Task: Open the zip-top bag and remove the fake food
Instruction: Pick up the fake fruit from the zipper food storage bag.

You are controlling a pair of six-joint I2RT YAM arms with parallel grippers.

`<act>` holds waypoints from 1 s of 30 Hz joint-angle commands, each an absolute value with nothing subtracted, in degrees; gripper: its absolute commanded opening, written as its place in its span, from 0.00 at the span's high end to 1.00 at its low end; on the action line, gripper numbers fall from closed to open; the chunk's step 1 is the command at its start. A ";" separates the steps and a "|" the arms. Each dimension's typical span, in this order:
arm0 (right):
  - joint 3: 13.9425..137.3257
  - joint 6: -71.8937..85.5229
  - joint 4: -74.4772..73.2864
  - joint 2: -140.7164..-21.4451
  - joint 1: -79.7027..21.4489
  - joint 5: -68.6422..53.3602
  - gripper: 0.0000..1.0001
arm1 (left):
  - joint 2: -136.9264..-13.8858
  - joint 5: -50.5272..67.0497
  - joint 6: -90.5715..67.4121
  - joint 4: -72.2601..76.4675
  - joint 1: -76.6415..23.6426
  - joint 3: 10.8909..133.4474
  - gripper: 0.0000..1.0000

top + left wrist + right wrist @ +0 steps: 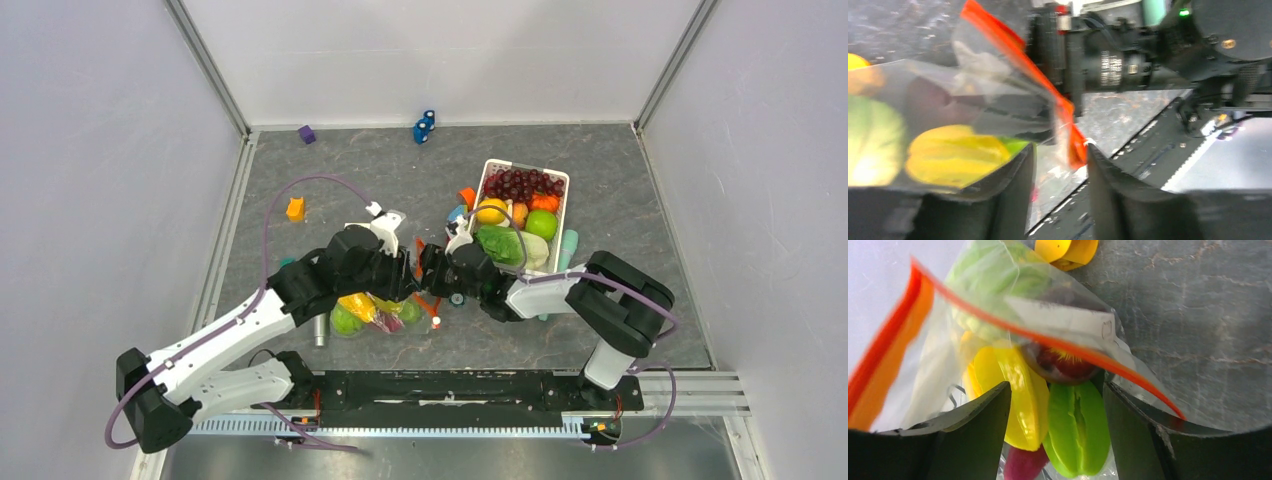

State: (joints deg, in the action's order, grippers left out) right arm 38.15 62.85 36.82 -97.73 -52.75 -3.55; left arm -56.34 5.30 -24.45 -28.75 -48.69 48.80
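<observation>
The zip-top bag (378,312) lies on the table between my two grippers, and its red-orange zipper strip (418,247) is lifted. It holds fake food: a green fruit (345,320), a yellow piece (1023,400), a green piece (1078,430) and a magenta piece (1023,465). My left gripper (400,272) has its jaws apart, with the bag's edge and strip (1075,145) hanging between its fingers (1013,190). My right gripper (432,270) is open at the bag's mouth. Its fingers (1138,435) straddle the food, and the strip (1058,342) crosses above them.
A white slatted basket (527,166) stands at the right with dark red grapes (520,185), lettuce and other fruit. An orange block (295,208), a purple block (306,133) and blue blocks (424,126) lie further back. A small silver cylinder (320,330) lies left of the bag.
</observation>
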 commanded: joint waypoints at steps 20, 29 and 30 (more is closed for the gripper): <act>30.72 49.36 52.85 -90.62 -53.76 -20.46 0.34 | -45.03 -15.73 -33.87 -36.83 -26.53 41.00 0.07; 29.83 46.78 50.18 -90.13 -54.86 -19.60 0.28 | -43.64 -18.33 -37.31 -34.96 -22.82 35.49 0.07; 29.56 46.76 50.34 -90.02 -54.84 -19.59 0.28 | -43.67 -17.91 -37.71 -33.81 -22.70 34.62 0.07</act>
State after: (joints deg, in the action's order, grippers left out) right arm 29.76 48.60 48.82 -90.19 -54.57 -18.92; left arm -44.45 -16.12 -33.56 -37.34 -23.33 36.62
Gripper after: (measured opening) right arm 0.714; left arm 0.931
